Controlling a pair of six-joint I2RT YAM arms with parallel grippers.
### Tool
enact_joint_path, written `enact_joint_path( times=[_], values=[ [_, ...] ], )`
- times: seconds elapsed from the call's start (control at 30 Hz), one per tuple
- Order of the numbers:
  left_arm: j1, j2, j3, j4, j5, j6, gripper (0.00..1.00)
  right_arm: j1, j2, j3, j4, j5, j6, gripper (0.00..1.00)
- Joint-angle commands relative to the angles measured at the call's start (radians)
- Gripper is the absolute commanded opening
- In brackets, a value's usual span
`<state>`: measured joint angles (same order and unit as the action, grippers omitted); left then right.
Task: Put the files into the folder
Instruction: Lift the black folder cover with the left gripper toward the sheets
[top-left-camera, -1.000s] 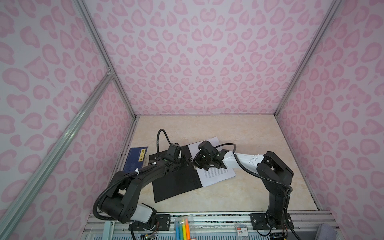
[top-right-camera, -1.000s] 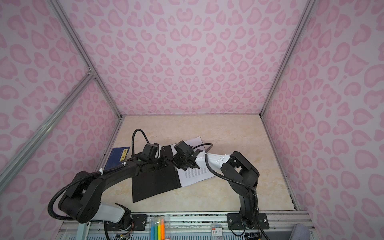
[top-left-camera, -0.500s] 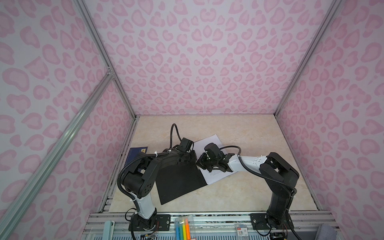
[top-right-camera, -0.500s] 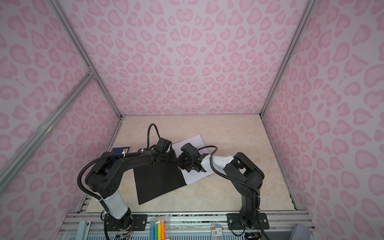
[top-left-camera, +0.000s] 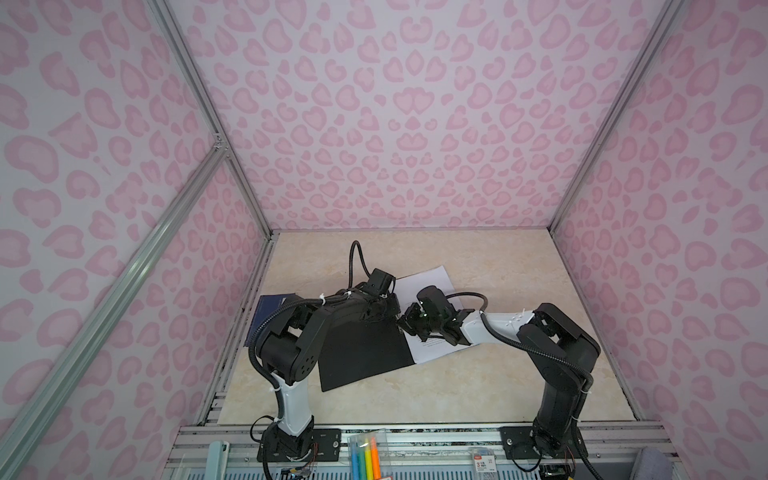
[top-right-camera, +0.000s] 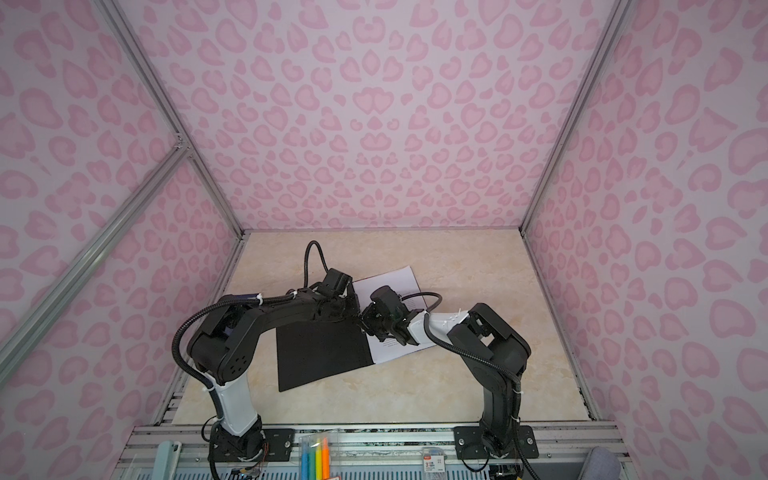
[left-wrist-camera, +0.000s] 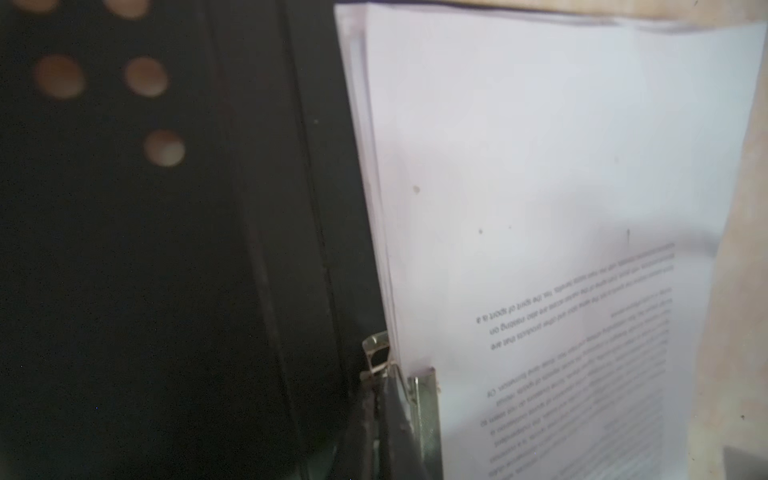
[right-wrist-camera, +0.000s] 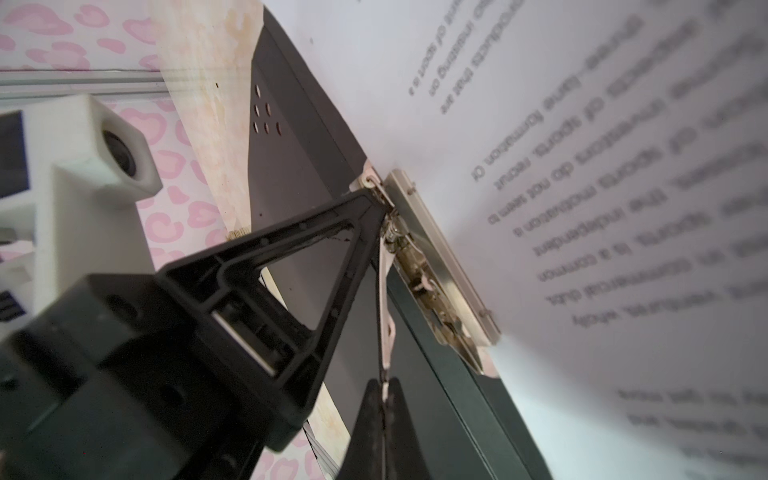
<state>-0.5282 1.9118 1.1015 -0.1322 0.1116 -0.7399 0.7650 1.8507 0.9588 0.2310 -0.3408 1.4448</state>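
The folder (top-left-camera: 361, 353) lies open on the table with its black inside up, seen in both top views (top-right-camera: 320, 357). The files (top-left-camera: 428, 282), white printed sheets, rest on its right half under a metal clip (right-wrist-camera: 440, 257). My right gripper (right-wrist-camera: 383, 399) is shut on the clip's thin metal lever (right-wrist-camera: 384, 291). My left gripper (left-wrist-camera: 384, 399) is shut, its tip against the clip's far end (left-wrist-camera: 376, 353), beside the sheets' edge (left-wrist-camera: 540, 166). In the top views both grippers (top-left-camera: 392, 309) (top-left-camera: 409, 322) meet at the folder's spine.
A dark blue booklet (top-left-camera: 270, 307) lies at the table's left edge, partly behind the left arm. Coloured pens (top-left-camera: 363, 457) sit on the front rail. Pink patterned walls close the table in on three sides.
The left gripper has closed and moved right to the clip, with its arm reaching farther forward and the gripper lower. The right gripper has stayed shut on the lever and shifted slightly right.
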Motion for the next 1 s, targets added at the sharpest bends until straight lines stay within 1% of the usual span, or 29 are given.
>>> enact_joint_path(
  times=[0.0,0.13,0.3,0.5,0.6,0.77,0.87,0.97],
  values=[
    [0.004,0.042,0.002,-0.11,-0.09,0.011,0.03,-0.003,0.006,-0.031,-0.035,-0.026,-0.004,0.0],
    [0.003,0.054,0.001,-0.112,-0.112,-0.001,0.03,-0.018,-0.007,-0.075,-0.039,-0.02,-0.017,0.0],
    [0.003,0.056,-0.002,-0.125,-0.139,-0.014,0.03,-0.027,-0.017,-0.105,-0.086,0.003,-0.053,0.0],
    [0.003,0.062,0.002,-0.132,-0.146,-0.019,0.03,-0.031,0.03,-0.136,-0.095,0.017,-0.068,0.0],
    [0.003,0.066,0.008,-0.136,-0.144,-0.017,0.03,-0.032,0.045,-0.144,-0.117,0.047,-0.072,0.0],
    [0.005,0.062,0.008,-0.136,-0.143,-0.024,0.03,-0.025,0.055,-0.11,-0.232,0.123,-0.113,0.0],
    [0.005,0.06,0.006,-0.135,-0.142,-0.029,0.03,-0.024,0.064,-0.098,-0.269,0.161,-0.134,0.0],
    [0.005,0.063,0.001,-0.125,-0.129,-0.041,0.03,-0.021,0.092,-0.047,-0.35,0.192,-0.182,0.0]
  ],
)
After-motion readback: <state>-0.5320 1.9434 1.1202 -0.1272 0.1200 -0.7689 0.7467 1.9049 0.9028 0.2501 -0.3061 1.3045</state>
